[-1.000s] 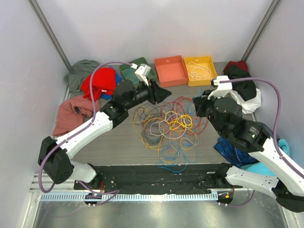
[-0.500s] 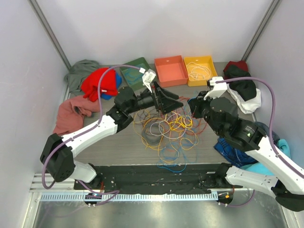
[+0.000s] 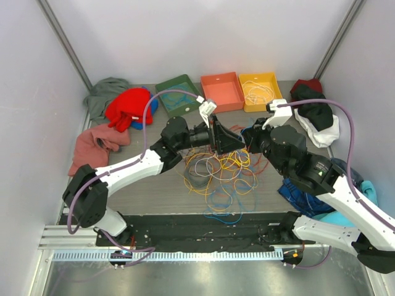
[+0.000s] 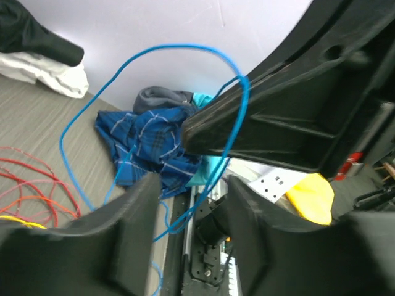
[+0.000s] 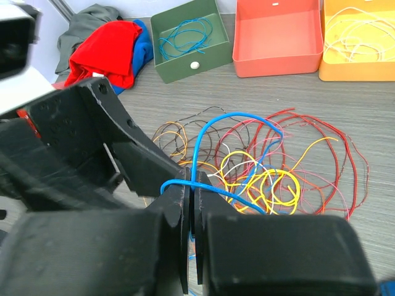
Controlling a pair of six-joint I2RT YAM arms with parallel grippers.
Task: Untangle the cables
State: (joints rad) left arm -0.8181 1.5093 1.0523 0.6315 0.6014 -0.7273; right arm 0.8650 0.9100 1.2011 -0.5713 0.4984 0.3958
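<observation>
Grey wood-grain table [image 3: 148, 185] between white walls [image 3: 203, 37]; cables [image 3: 219, 169] lie in a loose tangle at its middle, with yellow, red, orange, brown, white and blue loops crossing one another; at the far edge stand a green bin [image 5: 185, 69] with blue wire in it, an orange bin [image 5: 278, 66] and a yellow bin [image 5: 355, 74] holding pale wire; clothes [image 3: 126, 106] are heaped along both sides. Right gripper [image 5: 191, 191] is clenched on a blue cable [image 5: 229, 114], which arches up from the tangle and passes between its pressed fingertips; left gripper [image 4: 192, 185] hovers just beside that tip with its jaws apart, grasping nothing; the blue cable runs down through the gap between its fingers [image 4: 139, 209]; whether it touches them cannot be told.
</observation>
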